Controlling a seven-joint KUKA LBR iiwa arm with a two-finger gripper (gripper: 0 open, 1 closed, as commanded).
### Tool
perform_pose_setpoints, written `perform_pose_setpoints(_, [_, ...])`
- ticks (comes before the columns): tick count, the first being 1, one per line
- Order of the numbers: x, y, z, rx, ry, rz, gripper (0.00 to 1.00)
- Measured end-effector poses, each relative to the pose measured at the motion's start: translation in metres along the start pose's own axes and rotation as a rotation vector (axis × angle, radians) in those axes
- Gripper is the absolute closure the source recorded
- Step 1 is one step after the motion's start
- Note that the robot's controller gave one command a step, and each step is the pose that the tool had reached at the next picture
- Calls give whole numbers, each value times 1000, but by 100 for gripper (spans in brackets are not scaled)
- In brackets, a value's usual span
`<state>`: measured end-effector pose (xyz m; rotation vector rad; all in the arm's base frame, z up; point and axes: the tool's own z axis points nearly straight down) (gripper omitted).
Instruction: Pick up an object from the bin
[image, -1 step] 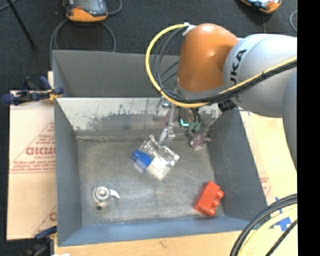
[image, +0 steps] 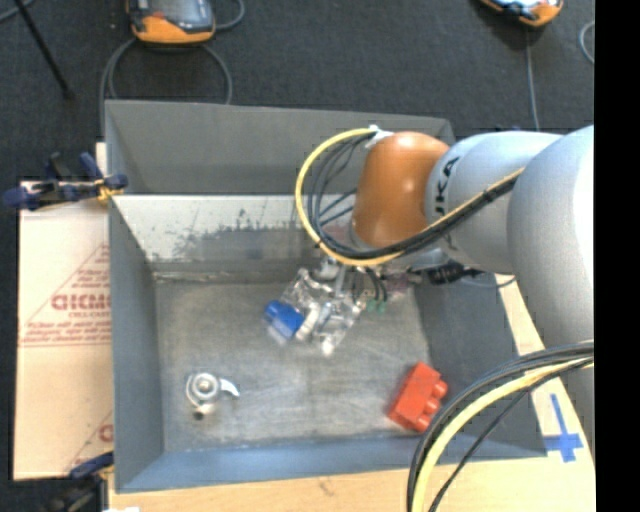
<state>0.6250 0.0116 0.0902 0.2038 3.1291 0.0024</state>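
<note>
Tool low mid-bin, tilted, beside blue piece.

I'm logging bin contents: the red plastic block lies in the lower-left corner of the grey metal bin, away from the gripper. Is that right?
Not quite. The camera view shows the red plastic block in the lower-right corner of the grey metal bin, away from the gripper.

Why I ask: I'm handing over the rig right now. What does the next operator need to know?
Gripper: low in the middle of the bin, right beside a small blue thing; a grip on it cannot be confirmed.
Other things: red block toward the view's lower right, small silver piece lower left, both untouched.
Done: arm is down in the bin.
Left: secure one thing and lift it out.
</note>
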Motion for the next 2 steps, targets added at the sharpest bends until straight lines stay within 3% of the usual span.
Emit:
perform_pose_setpoints(1, [0, 0, 1, -1, 0, 1, 100])
perform_pose_setpoints(2, [-11, 1, -111, 0, 0, 8, 100])
